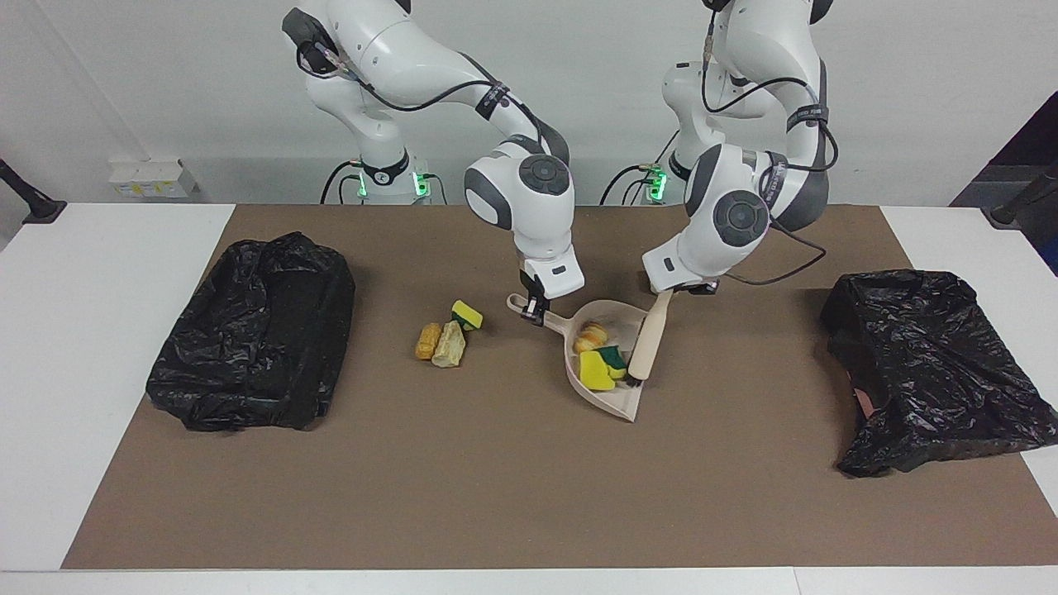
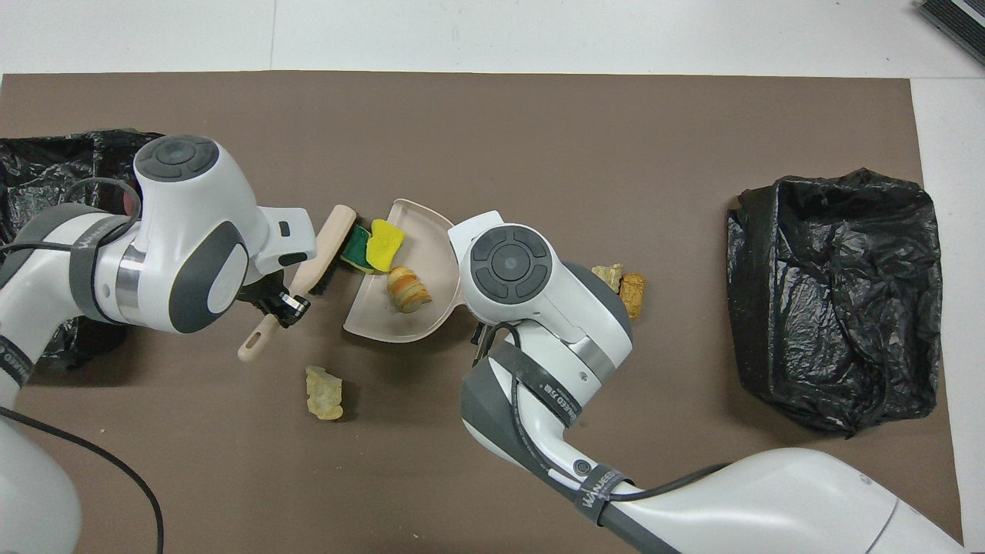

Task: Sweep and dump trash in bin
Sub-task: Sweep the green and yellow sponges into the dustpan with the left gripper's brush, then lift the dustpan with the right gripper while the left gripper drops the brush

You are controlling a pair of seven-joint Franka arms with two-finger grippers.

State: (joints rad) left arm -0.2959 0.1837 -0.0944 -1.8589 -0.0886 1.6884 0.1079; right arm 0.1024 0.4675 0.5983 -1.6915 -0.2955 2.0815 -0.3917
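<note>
My right gripper [image 1: 533, 307] is shut on the handle of the beige dustpan [image 1: 620, 398], which lies on the mat mid-table. My left gripper [image 1: 671, 291] is shut on the wooden brush [image 1: 646, 340], whose bristle end rests at the pan's mouth. Inside the pan are a yellow-and-green sponge chunk [image 1: 597, 369], a green-topped chunk [image 1: 613, 357] and an orange-brown bread-like piece [image 1: 591, 337]. More trash lies on the mat: a pale rock-like piece [image 2: 324, 392], and a cluster of bread-like piece [image 1: 428, 340], rock-like piece [image 1: 450, 345] and sponge chunk [image 1: 468, 314]. The black-lined bin [image 1: 252, 343] stands at the right arm's end.
A looser black bag [image 1: 926, 364] lies at the left arm's end of the brown mat [image 1: 496, 496]. The mat's strip farthest from the robots holds nothing. White table shows past both ends of the mat.
</note>
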